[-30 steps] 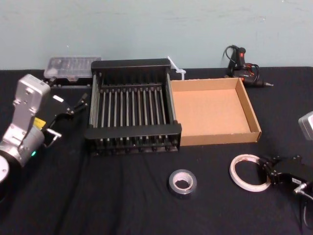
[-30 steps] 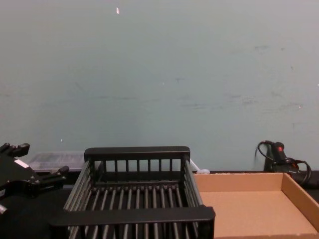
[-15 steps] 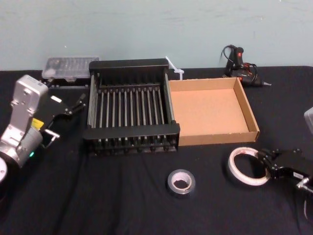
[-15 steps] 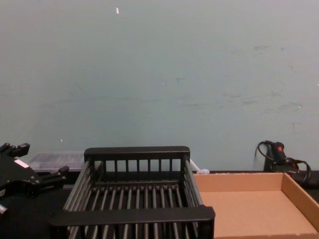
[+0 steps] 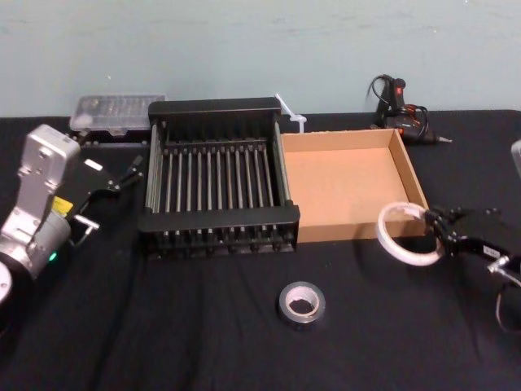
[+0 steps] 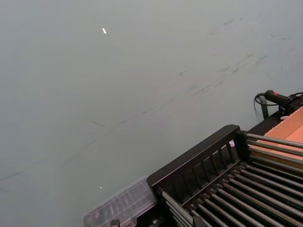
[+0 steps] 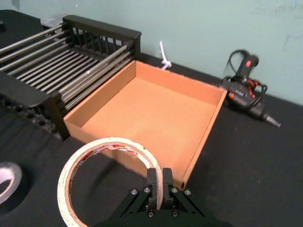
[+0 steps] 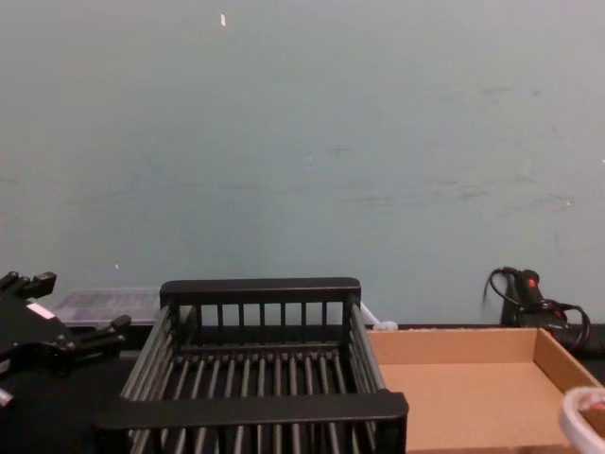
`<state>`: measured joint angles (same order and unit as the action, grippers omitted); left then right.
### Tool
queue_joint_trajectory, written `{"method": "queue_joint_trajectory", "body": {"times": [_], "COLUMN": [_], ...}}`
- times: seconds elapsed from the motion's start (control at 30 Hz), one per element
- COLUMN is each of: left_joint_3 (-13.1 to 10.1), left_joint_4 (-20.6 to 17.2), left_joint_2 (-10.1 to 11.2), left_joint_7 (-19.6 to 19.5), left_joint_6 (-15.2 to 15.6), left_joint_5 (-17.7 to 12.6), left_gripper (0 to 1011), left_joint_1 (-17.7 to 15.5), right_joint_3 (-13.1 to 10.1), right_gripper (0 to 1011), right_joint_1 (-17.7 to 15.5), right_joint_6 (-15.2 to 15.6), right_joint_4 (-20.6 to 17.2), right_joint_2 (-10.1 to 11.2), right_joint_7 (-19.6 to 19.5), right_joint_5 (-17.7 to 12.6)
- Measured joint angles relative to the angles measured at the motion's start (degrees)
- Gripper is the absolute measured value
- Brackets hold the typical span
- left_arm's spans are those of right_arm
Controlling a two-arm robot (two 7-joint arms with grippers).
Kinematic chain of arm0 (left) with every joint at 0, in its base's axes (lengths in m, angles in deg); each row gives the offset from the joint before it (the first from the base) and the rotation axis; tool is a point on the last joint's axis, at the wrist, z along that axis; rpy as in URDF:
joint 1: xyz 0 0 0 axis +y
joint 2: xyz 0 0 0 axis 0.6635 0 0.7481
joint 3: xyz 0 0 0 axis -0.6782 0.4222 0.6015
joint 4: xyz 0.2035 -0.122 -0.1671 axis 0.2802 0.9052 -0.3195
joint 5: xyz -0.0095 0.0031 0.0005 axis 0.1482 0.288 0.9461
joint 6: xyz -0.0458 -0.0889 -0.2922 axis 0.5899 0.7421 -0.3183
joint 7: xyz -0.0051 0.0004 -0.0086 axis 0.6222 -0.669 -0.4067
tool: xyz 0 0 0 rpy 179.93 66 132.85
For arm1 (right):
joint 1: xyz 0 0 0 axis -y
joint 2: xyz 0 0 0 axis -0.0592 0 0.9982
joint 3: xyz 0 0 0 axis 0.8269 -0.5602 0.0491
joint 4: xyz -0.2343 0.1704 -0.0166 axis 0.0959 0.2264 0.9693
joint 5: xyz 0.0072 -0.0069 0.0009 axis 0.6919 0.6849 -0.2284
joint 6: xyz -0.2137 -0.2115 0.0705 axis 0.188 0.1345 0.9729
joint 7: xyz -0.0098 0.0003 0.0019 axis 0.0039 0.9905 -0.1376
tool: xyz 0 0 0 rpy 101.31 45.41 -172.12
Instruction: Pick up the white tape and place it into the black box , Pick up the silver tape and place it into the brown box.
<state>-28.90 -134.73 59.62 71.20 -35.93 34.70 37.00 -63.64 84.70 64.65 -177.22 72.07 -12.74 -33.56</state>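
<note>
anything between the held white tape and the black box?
Head view: the brown box sits between the white tape, held by the right gripper, and the black box.

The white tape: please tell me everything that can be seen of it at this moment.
The white tape is a thin, wide ring with a whitish outer band and red print on its inner face. The right tool is shut on one spot of its rim and holds it off the black table, tilted, near the front right corner of the brown box. Nothing else touches it. In the chest view its edge shows at the lower right.
</note>
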Motion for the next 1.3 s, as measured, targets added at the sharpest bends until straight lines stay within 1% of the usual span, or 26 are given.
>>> {"method": "queue_joint_trajectory", "body": {"times": [0.17, 0.3, 0.47, 0.6, 0.8, 0.93, 1.3], "left_joint_3": [0.0, 0.0, 0.0, 0.0, 0.0, 0.0, 0.0], "left_joint_4": [0.0, 0.0, 0.0, 0.0, 0.0, 0.0, 0.0], "left_joint_2": [0.0, 0.0, 0.0, 0.0, 0.0, 0.0, 0.0], "left_joint_7": [0.0, 0.0, 0.0, 0.0, 0.0, 0.0, 0.0], "left_joint_6": [0.0, 0.0, 0.0, 0.0, 0.0, 0.0, 0.0], "left_joint_5": [0.0, 0.0, 0.0, 0.0, 0.0, 0.0, 0.0], "left_gripper": [1001, 1001, 1001, 1001, 1001, 1001, 1001], "left_joint_1": [0.0, 0.0, 0.0, 0.0, 0.0, 0.0, 0.0], "right_joint_3": [1.7, 2.6, 4.6, 5.5, 7.5, 8.5, 12.1], "right_gripper": [80, 80, 80, 80, 80, 80, 80], "right_joint_1": [3.4, 5.2, 8.7, 10.1, 13.2, 14.6, 19.6], "right_joint_6": [-0.9, -1.4, -1.8, -1.8, -1.6, -1.4, -1.9], "right_joint_4": [1.4, 2.3, 3.9, 4.6, 5.7, 6.2, 8.5], "right_joint_2": [-1.1, -1.8, -3.4, -4.5, -6.8, -7.8, -10.9], "right_joint_7": [-0.5, -0.5, -0.2, -0.1, 0.0, 0.3, 2.3], "right_joint_5": [2.1, 3.3, 5.6, 6.6, 8.8, 9.9, 13.4]}}
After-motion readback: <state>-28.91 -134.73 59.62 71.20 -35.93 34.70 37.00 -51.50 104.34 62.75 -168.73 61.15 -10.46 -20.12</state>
